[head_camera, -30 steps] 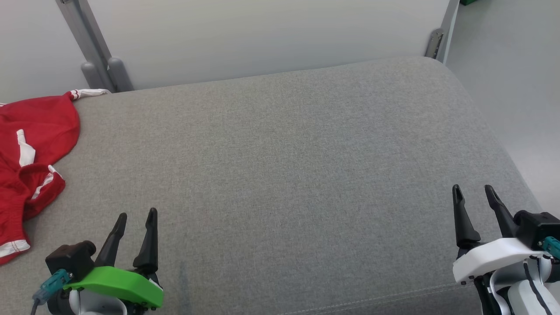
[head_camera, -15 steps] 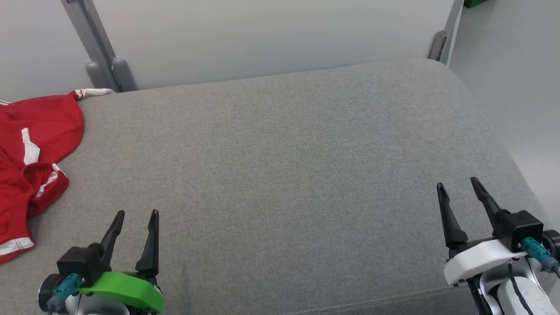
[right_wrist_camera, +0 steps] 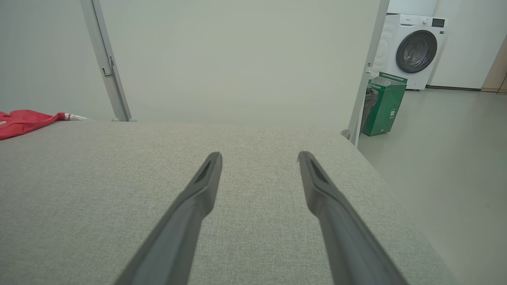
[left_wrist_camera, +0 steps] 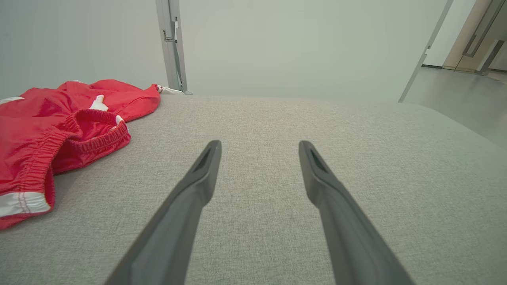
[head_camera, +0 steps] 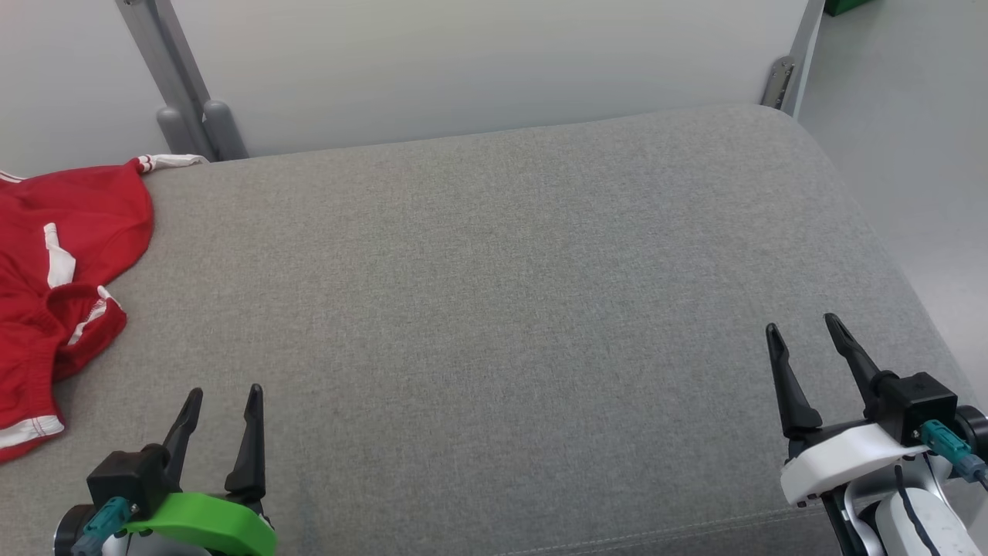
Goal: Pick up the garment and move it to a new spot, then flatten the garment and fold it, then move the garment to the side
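Note:
The garment is red with white trim and lies crumpled at the far left of the grey cushioned surface. Its elastic waistband shows in the left wrist view, where the garment sits left of the fingers. My left gripper stands open at the lower left, a little right of the garment and apart from it, with nothing between its fingers. My right gripper is open at the lower right, far from the garment, and holds nothing.
A pale wall panel with grey metal posts runs behind the surface. Floor lies past the surface's right edge. In the right wrist view a green bin and a washing machine stand beyond the right corner.
The head camera has shifted, sliding the whole scene slightly right. My left gripper has drawn back toward the near edge; my right gripper has moved a little left. The garment lies as before.

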{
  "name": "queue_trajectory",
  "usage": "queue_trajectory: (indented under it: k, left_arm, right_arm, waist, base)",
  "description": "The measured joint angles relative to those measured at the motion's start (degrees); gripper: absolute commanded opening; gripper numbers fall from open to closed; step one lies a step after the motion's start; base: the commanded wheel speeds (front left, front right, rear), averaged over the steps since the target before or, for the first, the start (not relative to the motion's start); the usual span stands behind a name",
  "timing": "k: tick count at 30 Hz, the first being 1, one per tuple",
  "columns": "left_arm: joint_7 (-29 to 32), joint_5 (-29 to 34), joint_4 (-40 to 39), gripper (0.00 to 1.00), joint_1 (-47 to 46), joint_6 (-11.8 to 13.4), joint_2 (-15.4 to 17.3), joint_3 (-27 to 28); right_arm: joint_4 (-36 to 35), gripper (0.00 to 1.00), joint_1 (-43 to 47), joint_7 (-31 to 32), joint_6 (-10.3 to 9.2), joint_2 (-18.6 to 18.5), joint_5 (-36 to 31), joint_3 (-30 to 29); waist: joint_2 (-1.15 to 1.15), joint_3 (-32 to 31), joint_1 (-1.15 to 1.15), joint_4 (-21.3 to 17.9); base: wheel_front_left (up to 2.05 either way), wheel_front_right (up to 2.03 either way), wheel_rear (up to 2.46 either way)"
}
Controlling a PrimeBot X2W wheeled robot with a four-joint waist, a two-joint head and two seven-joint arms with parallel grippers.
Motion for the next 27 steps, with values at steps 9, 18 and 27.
queue_trajectory:
  k: [9, 18, 27]
  left_arm:
    - [0.0, 0.0, 0.9, 1.0, 0.0, -0.2, -0.2, 1.4]
    - [0.0, 0.3, 1.4, 1.0, -0.1, -0.4, -0.5, 1.5]
    - [0.0, 1.1, 1.4, 1.0, -0.6, -0.5, -0.7, 1.3]
  right_arm:
    - [0.6, 1.0, -0.4, 0.0, 0.97, 0.0, 0.1, -0.7]
    - [0.8, 1.0, -0.9, 0.0, 1.13, 0.1, 0.1, -1.6]
    - [0.6, 1.0, -0.9, 0.0, 1.66, 0.5, 0.2, -2.7]
  waist:
    - [0.0, 0.0, 0.0, 0.0]
    - [0.0, 0.0, 0.0, 0.4]
    - [0.0, 0.2, 0.0, 3.4]
  base:
    - [0.0, 0.0, 0.0]
    - [0.0, 0.0, 0.0]
    - [0.0, 0.0, 0.0]
